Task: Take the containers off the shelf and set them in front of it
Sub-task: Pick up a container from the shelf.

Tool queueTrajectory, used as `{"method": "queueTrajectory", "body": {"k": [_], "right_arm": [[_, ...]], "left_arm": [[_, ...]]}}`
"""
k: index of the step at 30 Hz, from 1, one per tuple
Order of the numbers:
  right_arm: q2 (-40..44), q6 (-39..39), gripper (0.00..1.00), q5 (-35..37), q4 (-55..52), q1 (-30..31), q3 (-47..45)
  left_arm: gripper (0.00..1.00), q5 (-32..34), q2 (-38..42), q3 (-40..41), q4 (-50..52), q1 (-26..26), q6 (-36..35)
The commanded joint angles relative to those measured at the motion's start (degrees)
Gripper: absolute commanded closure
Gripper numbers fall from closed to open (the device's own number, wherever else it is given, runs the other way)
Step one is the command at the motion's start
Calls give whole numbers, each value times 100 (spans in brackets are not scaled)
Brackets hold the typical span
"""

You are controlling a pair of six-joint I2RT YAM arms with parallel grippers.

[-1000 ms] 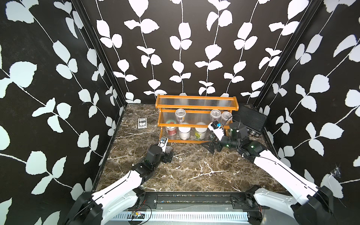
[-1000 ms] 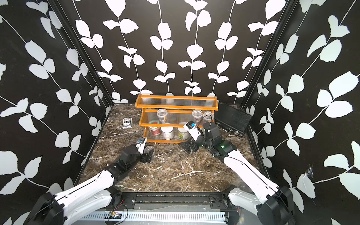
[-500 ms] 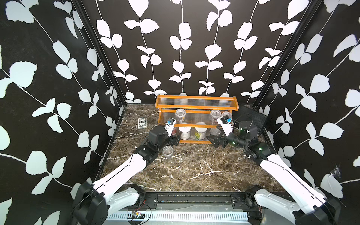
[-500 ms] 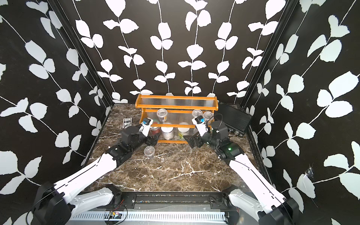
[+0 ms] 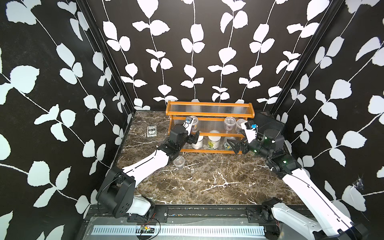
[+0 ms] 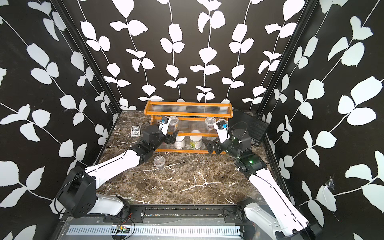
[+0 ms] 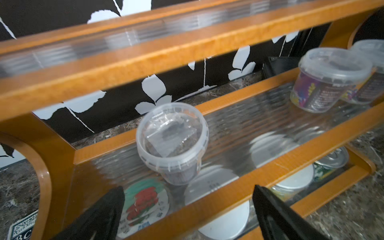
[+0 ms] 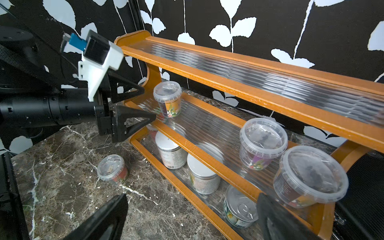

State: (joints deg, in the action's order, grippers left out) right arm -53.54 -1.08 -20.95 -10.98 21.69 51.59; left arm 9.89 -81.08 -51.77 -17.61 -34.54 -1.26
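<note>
— In front of the shelf [image 5: 207, 114], what stands on the desk [image 5: 207, 178]?
— One clear cup [image 5: 179, 161], lid up, beside the left arm [image 5: 153, 162]. Three more cups [image 8: 262, 141] sit on the middle tier; jars [image 5: 214, 141] and a tin [image 8: 241, 209] on the bottom.
— The claws?
— Left claw [image 7: 188, 190] spread wide, empty, just short of a middle-tier cup [image 7: 172, 141]. Right claw [image 8: 192, 197] gapes empty near the shelf's right end.
</note>
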Motion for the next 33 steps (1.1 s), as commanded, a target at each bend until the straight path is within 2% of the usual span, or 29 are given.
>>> {"method": "queueTrajectory", "body": {"k": [1,7,15,19,24,33], "right_arm": [[65,16,0,47,211,-101,-84],[18,64,0,-23,228,-192,-8],[1,81,0,-29,237,-244,9],[10,98,0,-8,233,-264,15],[-16,108,0,-23,241,-283,20],[-148,108,0,-110,306,-323,26]], "left_arm": [[1,242,-220,-406,-312,36,-24],[1,416,-593,-620,-567,70,18],[3,328,-1080,-1022,-668,141,104],[9,249,-1194,-1155,-552,182,107],[25,-12,-1252,-1195,-428,273,186],[33,-218,-1181,-1230,-220,299,148]]}}
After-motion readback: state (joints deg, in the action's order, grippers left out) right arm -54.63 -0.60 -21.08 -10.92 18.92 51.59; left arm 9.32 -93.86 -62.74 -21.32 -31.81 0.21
